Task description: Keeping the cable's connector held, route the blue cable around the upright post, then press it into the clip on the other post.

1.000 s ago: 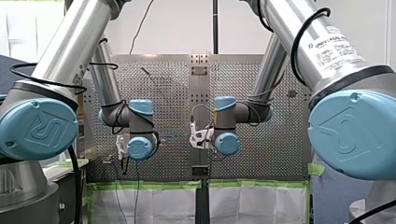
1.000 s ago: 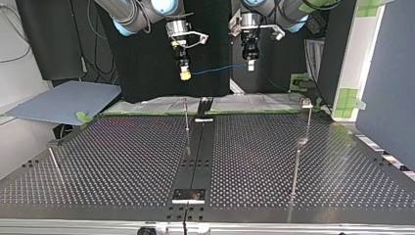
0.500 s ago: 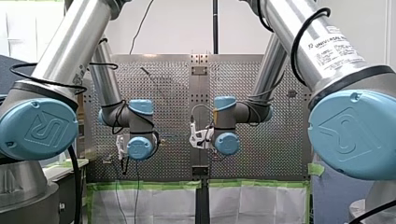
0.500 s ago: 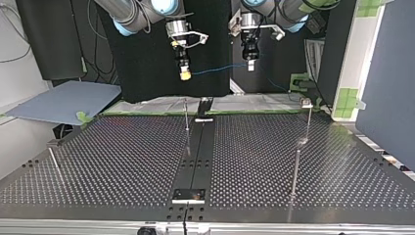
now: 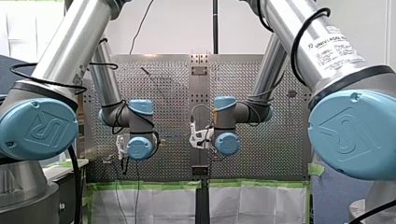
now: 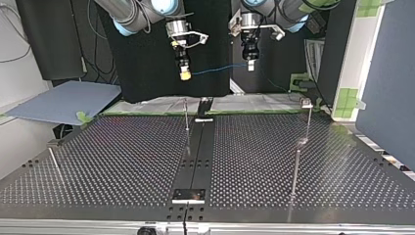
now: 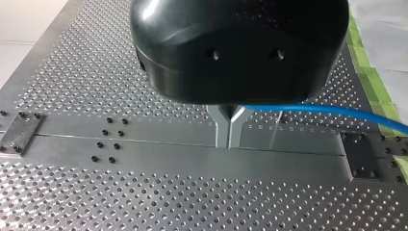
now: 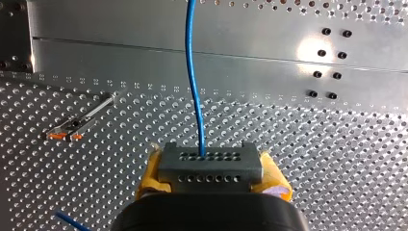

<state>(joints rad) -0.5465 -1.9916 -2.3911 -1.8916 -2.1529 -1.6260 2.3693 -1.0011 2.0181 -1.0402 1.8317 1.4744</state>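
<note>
Blue cable stretched level between two grippers, high above table; right gripper clamped on grey connector; left gripper pinched shut on cable

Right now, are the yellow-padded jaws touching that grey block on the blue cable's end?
Touching. The right wrist view shows the grey connector pinched between the right gripper's yellow pads, no gap either side.
</note>
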